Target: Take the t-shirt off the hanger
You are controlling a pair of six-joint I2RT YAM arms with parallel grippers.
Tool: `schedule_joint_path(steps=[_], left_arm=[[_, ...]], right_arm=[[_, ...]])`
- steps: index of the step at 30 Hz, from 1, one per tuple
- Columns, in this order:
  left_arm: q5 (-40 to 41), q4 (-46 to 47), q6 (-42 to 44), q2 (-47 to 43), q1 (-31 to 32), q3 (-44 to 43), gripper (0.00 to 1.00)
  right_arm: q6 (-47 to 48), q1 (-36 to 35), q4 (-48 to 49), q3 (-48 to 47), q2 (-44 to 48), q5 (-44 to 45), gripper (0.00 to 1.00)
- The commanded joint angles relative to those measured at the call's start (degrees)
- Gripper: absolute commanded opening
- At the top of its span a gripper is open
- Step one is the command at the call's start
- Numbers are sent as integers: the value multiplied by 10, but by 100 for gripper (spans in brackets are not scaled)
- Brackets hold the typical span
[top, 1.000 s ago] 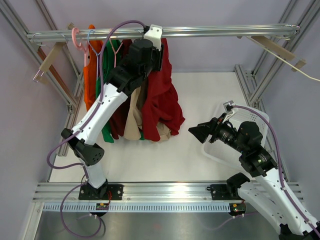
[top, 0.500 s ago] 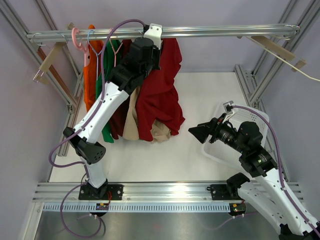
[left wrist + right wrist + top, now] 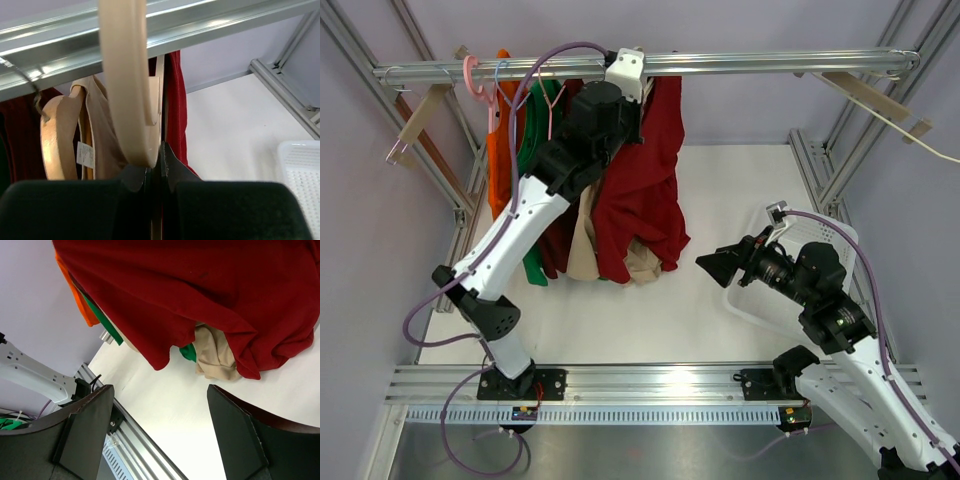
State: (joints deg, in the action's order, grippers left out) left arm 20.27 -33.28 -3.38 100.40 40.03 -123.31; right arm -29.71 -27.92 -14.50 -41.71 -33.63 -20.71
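Note:
A dark red t-shirt [image 3: 642, 195] hangs from the top rail [image 3: 770, 62], its hem bunched on the table. The t-shirt [image 3: 200, 290] fills the top of the right wrist view. Its cream hanger [image 3: 127, 90] hooks over the rail [image 3: 210, 25]. My left gripper [image 3: 159, 150] is shut on the hanger just below the hook, high at the rail [image 3: 620, 90]. My right gripper [image 3: 713, 265] stands open to the right of the shirt, apart from it, with nothing between its fingers [image 3: 159, 388].
Orange [image 3: 500, 150], green [image 3: 532, 170] and beige [image 3: 585, 235] garments hang left of the red one. A second beige hanger [image 3: 55, 135] carries a beige shirt. A white basket [image 3: 825, 235] sits under the right arm. Metal frame posts [image 3: 850, 150] border the table.
My left gripper has shut on the hanger and lifted slightly. The red t-shirt has swung and spread to the right. The right gripper has opened a little wider.

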Motion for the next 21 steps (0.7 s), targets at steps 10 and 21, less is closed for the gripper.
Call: schedule_joint_path(steps=[10,21], left_arm=[[-26,146,-39,-147,2,162,0],[-45,194,-117,-259,50,279,0]], right_arm=[[-1,-23,22,-12,-11,-21,92],[23,-205,49,-40,-69,71,99]])
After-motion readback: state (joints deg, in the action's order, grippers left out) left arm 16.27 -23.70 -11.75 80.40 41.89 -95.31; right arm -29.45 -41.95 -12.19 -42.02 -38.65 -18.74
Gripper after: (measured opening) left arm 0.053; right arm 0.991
